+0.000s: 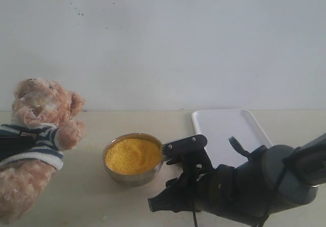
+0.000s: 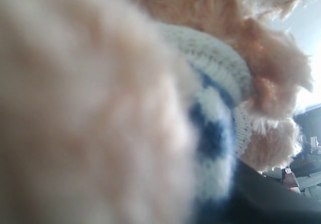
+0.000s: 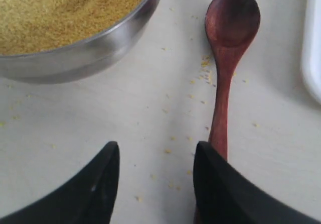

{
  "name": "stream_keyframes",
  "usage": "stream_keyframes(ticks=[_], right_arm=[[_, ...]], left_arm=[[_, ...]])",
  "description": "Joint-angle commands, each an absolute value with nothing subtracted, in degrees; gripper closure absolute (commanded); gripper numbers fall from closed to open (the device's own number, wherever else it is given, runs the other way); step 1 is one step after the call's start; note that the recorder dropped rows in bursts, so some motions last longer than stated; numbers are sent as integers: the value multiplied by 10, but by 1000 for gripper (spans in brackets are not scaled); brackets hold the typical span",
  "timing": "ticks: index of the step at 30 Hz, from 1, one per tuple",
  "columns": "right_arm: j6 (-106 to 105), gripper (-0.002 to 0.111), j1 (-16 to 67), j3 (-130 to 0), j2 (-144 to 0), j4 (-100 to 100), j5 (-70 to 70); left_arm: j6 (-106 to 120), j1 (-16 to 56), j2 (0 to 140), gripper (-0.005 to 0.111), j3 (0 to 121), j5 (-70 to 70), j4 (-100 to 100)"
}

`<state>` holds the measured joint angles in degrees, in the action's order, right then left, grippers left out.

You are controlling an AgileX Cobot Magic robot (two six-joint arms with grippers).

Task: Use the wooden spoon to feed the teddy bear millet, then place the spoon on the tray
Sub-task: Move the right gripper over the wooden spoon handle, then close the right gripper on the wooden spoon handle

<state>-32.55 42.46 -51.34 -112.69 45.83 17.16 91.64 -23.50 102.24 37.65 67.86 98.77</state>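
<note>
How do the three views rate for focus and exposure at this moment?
Exterior view: slightly soft but evenly lit; teddy bear, millet and tray read clearly, the right arm is a dark mass. Left wrist view: filled by the bear's blurred fur and shirt, washed out at one edge. Right wrist view: sharp on the wooden spoon and steel bowl.

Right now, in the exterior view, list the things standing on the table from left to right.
steel bowl of millet → tray
</note>
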Motion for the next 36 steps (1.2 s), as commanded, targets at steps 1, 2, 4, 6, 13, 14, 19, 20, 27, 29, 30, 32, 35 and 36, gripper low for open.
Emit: stream_keyframes(ticks=[1, 2, 4, 6, 13, 14, 19, 20, 27, 29, 30, 32, 35, 36], right_arm=[[-332, 64, 417, -516, -1127, 459, 179], [-332, 64, 413, -516, -1127, 462, 179], [-332, 64, 398, -515, -1127, 476, 171], [-332, 64, 381, -515, -1127, 489, 141], [-346, 64, 366, -515, -1127, 489, 99], [-347, 64, 366, -515, -1127, 489, 99], [-372, 64, 366, -515, -1127, 491, 101], [-372, 64, 366, -515, -1127, 491, 101], [-375, 64, 366, -515, -1127, 490, 101], [-375, 64, 366, -515, -1127, 490, 100], [-375, 64, 366, -515, -1127, 490, 100], [-376, 64, 366, -515, -1127, 490, 103], [-376, 64, 366, -515, -1127, 490, 109], [-376, 64, 366, -515, -1127, 490, 109]], left_arm=[[920, -233, 1015, 103, 374, 700, 999], [920, -233, 1015, 103, 374, 700, 999], [920, -233, 1015, 103, 374, 700, 999], [920, -233, 1015, 103, 374, 700, 999], [926, -233, 1015, 103, 374, 700, 999], [926, -233, 1015, 103, 374, 700, 999], [926, -233, 1015, 103, 374, 700, 999], [926, -233, 1015, 103, 374, 700, 999], [924, -233, 1015, 103, 374, 700, 999], [924, -233, 1015, 103, 374, 700, 999], [924, -233, 1015, 103, 374, 700, 999], [922, -233, 1015, 103, 374, 700, 999], [922, -233, 1015, 103, 374, 700, 999], [922, -233, 1015, 103, 374, 700, 999]])
